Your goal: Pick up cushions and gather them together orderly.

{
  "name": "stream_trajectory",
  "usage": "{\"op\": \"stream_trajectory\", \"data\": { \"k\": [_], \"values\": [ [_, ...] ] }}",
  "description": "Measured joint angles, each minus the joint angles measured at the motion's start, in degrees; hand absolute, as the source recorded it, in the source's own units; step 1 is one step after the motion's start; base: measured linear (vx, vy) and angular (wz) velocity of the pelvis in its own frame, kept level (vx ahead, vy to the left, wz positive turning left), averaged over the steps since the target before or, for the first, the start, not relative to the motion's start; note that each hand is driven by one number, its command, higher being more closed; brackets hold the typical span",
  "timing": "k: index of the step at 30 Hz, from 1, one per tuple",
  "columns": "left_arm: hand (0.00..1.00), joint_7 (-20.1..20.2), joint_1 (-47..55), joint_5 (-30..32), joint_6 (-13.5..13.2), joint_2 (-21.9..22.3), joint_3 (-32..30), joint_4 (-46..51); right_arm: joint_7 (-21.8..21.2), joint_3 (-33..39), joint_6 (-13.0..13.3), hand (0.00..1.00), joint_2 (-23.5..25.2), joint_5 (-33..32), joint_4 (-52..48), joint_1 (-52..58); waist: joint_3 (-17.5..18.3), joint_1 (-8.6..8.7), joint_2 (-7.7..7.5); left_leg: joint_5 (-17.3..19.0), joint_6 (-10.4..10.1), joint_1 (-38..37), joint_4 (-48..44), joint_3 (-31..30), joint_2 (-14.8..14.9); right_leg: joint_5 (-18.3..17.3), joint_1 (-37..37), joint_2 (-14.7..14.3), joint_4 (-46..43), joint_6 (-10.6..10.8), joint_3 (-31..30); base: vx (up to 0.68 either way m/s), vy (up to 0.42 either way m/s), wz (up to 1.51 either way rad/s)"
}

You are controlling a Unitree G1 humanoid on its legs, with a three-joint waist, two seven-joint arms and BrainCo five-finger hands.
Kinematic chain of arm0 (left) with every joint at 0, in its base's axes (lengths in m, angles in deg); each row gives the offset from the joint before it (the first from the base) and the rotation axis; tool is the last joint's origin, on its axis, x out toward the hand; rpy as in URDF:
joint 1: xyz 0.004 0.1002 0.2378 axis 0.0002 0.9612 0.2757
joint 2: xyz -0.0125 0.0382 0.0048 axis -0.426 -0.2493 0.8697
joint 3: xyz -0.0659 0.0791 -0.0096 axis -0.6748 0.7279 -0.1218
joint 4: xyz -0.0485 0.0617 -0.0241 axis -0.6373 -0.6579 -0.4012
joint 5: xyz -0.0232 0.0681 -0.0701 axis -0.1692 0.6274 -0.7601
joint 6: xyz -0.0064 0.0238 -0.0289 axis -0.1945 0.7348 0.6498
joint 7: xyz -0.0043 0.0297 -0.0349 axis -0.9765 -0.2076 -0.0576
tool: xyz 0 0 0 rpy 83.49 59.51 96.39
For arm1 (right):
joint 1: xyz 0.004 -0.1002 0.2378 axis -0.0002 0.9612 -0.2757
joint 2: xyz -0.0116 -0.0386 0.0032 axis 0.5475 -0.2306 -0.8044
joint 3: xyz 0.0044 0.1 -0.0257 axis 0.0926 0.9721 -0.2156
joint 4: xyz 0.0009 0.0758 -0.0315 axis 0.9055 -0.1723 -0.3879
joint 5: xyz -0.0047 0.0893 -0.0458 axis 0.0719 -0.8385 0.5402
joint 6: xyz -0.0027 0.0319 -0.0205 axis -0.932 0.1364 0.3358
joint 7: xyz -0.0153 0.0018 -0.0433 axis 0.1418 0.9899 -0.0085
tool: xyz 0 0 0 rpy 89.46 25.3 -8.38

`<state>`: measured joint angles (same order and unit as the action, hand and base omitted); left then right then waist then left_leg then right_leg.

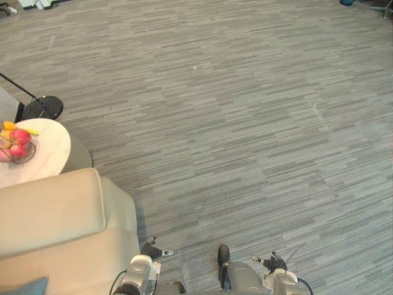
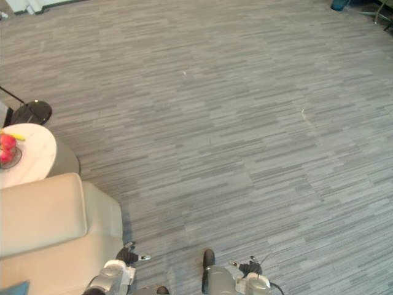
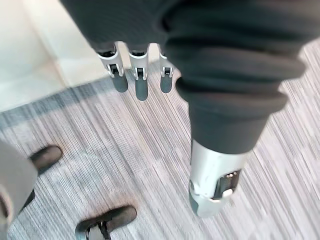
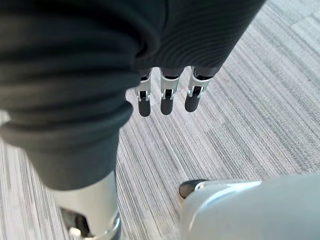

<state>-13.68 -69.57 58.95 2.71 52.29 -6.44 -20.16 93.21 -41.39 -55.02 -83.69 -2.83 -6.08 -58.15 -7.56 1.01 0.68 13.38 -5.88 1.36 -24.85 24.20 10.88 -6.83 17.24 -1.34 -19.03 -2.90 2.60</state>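
Observation:
A teal cushion corner (image 1: 27,287) peeks in at the bottom left edge, lying on the beige sofa (image 1: 55,227); the rest of it is cut off. My left hand (image 3: 141,82) hangs beside the sofa's side (image 3: 30,50) with fingers straight, holding nothing, above the grey carpet. My right hand (image 4: 167,97) hangs over the carpet as well, fingers straight and empty. Both arms sit low at the bottom edge of the head views.
A round white side table (image 1: 52,153) stands beyond the sofa and carries a wire fruit basket (image 1: 17,144). Behind it a black round stand base (image 1: 43,107) rests on the floor. Grey striped carpet (image 1: 245,123) stretches ahead and to the right.

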Motion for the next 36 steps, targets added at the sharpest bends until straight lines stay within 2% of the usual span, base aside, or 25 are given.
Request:
{"op": "stream_trajectory", "data": {
  "k": [1,2,4,6,8,10,11,12,13,14,15,16,17,20,22,24,25,26,27,28,30,31,33,35,36],
  "values": [
    [0.0,0.06,0.61,0.03,0.03,0.78,-2.03,0.24,0.13,0.32,0.0,0.0,0.46,-0.07,-0.3,0.1,-1.14,-0.15,-0.31,-0.42,1.71,3.29,-11.84,-2.25,2.5,-1.93,-1.48,-1.2,-1.74,-0.88,-1.21,0.07,-0.113,-0.71],
    [0.0,0.01,1.59,0.02,-0.04,1.68,-3.15,0.47,0.25,0.2,-0.05,0.0,0.26,-0.07,-0.36,0.16,-1.44,-0.54,-0.22,1.33,3.15,6.9,-19.96,-6.71,3.43,-3.95,-1.97,-2.33,-3.4,-1.59,-2.38,0.08,-0.086,-0.81],
    [0.0,0.06,2.83,-0.09,-0.04,2.77,-3.71,1.17,0.79,0.04,-0.07,0.0,0.45,-1.22,-1.93,0.19,-2.11,-0.79,0.7,5.08,0.37,12.47,-23.98,-12.77,2.05,-5.21,-3.51,-4.26,-4.13,-3.42,-4.29,0.1,-0.028,-0.7],
    [0.0,-0.36,3.2,-0.73,-0.41,2.83,-4.4,2.81,1.18,-0.97,-0.1,0.0,0.72,-1.21,-2.22,0.18,-2.91,-1.74,0.42,5.69,-0.3,16.1,-19.1,-14.35,-0.67,-5.33,-4.64,-4.96,-4.12,-3.85,-7.68,0.12,0.013,-0.83],
    [0.0,-1.03,3.49,-2.41,-1.27,3.61,-7.06,3.94,1.27,-1.16,-0.03,0.0,1.07,-1.22,-2.26,-0.13,-3.39,-3.45,0.41,4.26,0.94,18.18,-8.51,-16.01,-3.63,-5.9,-5.12,-5.52,-3.99,-4.41,-12.18,0.12,0.087,-1.31],
    [0.0,-1.61,4.02,-3.16,-1.37,5.33,-10.69,4.53,1.33,-0.94,0.07,0.0,1.0,-1.19,-2.26,0.42,-2.91,-4.49,1.68,2.38,1.35,18.06,0.92,-17.42,-3.64,-6.0,-5.24,-6.93,-2.66,-4.31,-15.6,0.12,0.179,-1.53],
    [0.0,-1.74,4.71,-3.32,-1.36,6.18,-11.61,4.36,1.33,-0.66,0.17,0.0,1.05,-1.19,-2.33,0.61,-2.13,-4.52,2.42,0.39,2.67,17.74,1.68,-18.46,-3.63,-5.76,-5.9,-7.81,-1.31,-4.73,-18.25,0.25,0.298,-1.58],
    [0.0,-1.75,4.89,-3.36,-1.2,6.31,-11.85,4.23,1.33,-0.51,0.2,0.0,1.1,-1.21,-2.97,1.53,-1.14,-4.66,2.59,-0.17,3.25,17.05,1.99,-18.41,-4.42,-6.02,-6.4,-7.68,-0.93,-3.48,-19.88,0.31,0.319,-1.52],
    [0.0,-1.76,5.03,-3.38,-1.22,5.78,-11.49,4.25,1.31,-0.51,0.24,0.0,1.28,-1.22,-4.06,2.62,-0.72,-4.83,1.61,-0.44,2.82,16.3,2.05,-17.67,-4.85,-7.01,-5.43,-7.08,-2.77,-1.19,-20.99,0.31,0.308,-1.38],
    [0.0,-1.85,4.84,-3.26,-1.05,4.68,-10.23,3.96,1.18,-0.01,0.5,0.0,2.2,-1.51,-4.64,4.18,-0.03,-4.44,0.11,-1.03,2.18,15.07,2.05,-15.58,-5.78,-9.34,-3.8,-5.94,-7.88,2.37,-21.85,0.22,0.205,-1.02],
    [0.0,-1.87,4.67,-3.04,-0.86,3.8,-9.12,3.81,1.32,1.29,0.73,0.0,2.87,-2.15,-5.02,4.57,-0.02,-3.91,-1.0,-0.73,2.44,14.05,2.17,-13.79,-6.59,-11.0,-2.06,-4.81,-12.82,4.98,-21.35,0.32,0.238,-0.88],
    [0.0,-2.18,3.97,-2.89,-0.21,3.04,-7.29,3.67,1.31,1.81,0.71,0.0,3.24,-3.02,-5.67,4.79,0.58,-3.21,-2.87,0.02,3.18,12.36,2.23,-11.16,-7.68,-12.33,1.68,-2.9,-21.2,8.61,-18.85,0.29,0.16,-0.66],
    [0.0,-2.39,3.42,-2.89,-0.05,3.02,-5.27,3.66,1.19,2.15,0.67,0.0,3.16,-3.5,-5.58,4.87,0.66,-3.0,-2.94,0.69,3.65,10.97,2.28,-9.56,-7.85,-12.03,3.5,-1.57,-25.26,9.06,-15.87,0.37,0.17,-0.66],
    [0.0,-2.96,1.35,-3.23,-0.1,4.26,-1.7,3.58,1.16,3.47,0.57,0.0,2.73,-3.45,-3.86,3.12,0.4,-2.82,-1.91,1.86,3.81,4.24,6.87,-5.73,-7.31,-13.4,4.68,4.15,-24.06,5.44,-5.15,0.36,0.068,-0.7],
    [0.0,-3.5,-0.07,-4.14,-0.17,4.35,-1.02,3.62,1.15,3.47,0.66,0.0,2.48,-3.46,-3.03,1.3,-0.36,-2.16,-0.44,2.49,2.43,0.66,10.1,-3.69,-4.88,-13.07,5.46,4.06,-17.46,5.09,-0.11,0.36,-0.088,-0.75],
    [0.0,-4.12,-0.84,-4.76,-0.24,3.63,-0.03,3.6,1.16,3.3,0.53,0.0,1.63,-3.46,-1.95,-0.92,-1.04,-1.45,0.82,2.49,1.19,-2.19,12.8,-1.05,-2.78,-9.68,7.97,3.2,-11.51,3.91,3.31,0.43,-0.163,-0.75],
    [0.0,-4.18,-1.45,-5.24,-0.3,2.74,1.22,3.39,1.25,2.69,0.54,0.0,0.82,-3.43,-2.11,-1.6,-1.19,-0.77,0.88,2.25,0.69,-3.85,14.89,-0.96,-2.37,-3.79,9.88,2.85,-4.55,3.45,4.91,0.49,-0.193,-0.38],
    [0.0,-4.17,-1.81,-5.26,-0.52,2.0,2.62,2.92,1.3,2.43,0.54,0.0,-0.18,-3.35,-1.77,-1.2,-1.16,-0.24,0.91,2.25,0.42,-4.77,15.39,-2.39,-2.81,4.58,9.04,2.53,-1.37,-0.8,5.72,0.52,-0.197,-0.42],
    [0.0,-4.0,-2.37,-5.24,-0.56,2.37,2.94,2.44,1.38,2.59,0.51,0.0,-0.96,-3.33,-1.39,-1.25,-1.22,-0.46,2.4,1.8,0.65,-4.92,15.38,-3.5,-1.53,4.39,8.75,1.19,-1.49,-0.77,5.84,0.51,-0.192,-0.31],
    [0.0,-3.94,-2.81,-5.15,-0.62,2.53,2.87,2.37,1.51,3.37,0.54,0.0,-1.4,-3.33,-1.3,-1.25,-1.19,-0.57,2.65,0.22,0.12,-4.36,13.77,-5.41,-1.58,2.02,9.26,1.17,-3.51,-2.08,5.53,0.51,-0.221,-0.31],
    [0.0,-3.96,-3.06,-5.02,-0.6,3.73,1.84,2.0,1.92,6.24,0.45,0.0,-1.94,-3.42,0.06,-0.6,-1.68,0.06,3.57,-2.05,-0.13,-2.67,1.88,-9.66,-0.13,-2.31,5.73,0.78,-6.05,-3.48,5.36,0.49,-0.212,-0.1],
    [0.0,-3.86,-2.58,-5.03,-0.61,4.84,0.1,2.11,2.03,6.31,0.38,0.0,-1.48,-3.48,-0.02,0.62,-1.79,-0.12,3.63,-4.04,0.54,1.21,-12.04,-13.01,1.34,-3.44,1.11,0.39,-5.1,-4.12,4.88,0.48,-0.15,-0.07],
    [0.0,-3.65,-1.04,-4.59,-0.84,5.74,-0.04,3.17,2.16,5.07,0.51,0.0,-0.37,-3.73,-0.48,1.54,-2.54,-0.44,2.66,-3.71,0.57,7.79,-31.73,-15.21,2.8,-4.42,-6.98,0.28,-2.59,-5.0,4.47,0.46,-0.138,-0.12],
    [0.0,-3.53,0.57,-4.0,-0.84,6.47,0.19,4.46,2.31,4.35,0.73,0.0,0.58,-3.93,-2.34,2.51,-2.27,-1.42,1.23,-3.17,1.01,13.87,-36.22,-13.43,2.91,-6.22,-12.02,0.55,1.12,-4.96,2.79,0.31,-0.073,-0.29],
    [0.0,-3.52,1.16,-4.02,-0.86,6.61,0.32,4.89,2.49,3.42,1.15,0.0,0.83,-3.91,-2.78,2.31,-2.18,-1.64,1.75,-2.76,1.31,17.53,-34.19,-12.39,2.86,-7.43,-13.69,0.34,2.55,-4.92,2.44,0.27,-0.028,-0.33]
  ]
}}
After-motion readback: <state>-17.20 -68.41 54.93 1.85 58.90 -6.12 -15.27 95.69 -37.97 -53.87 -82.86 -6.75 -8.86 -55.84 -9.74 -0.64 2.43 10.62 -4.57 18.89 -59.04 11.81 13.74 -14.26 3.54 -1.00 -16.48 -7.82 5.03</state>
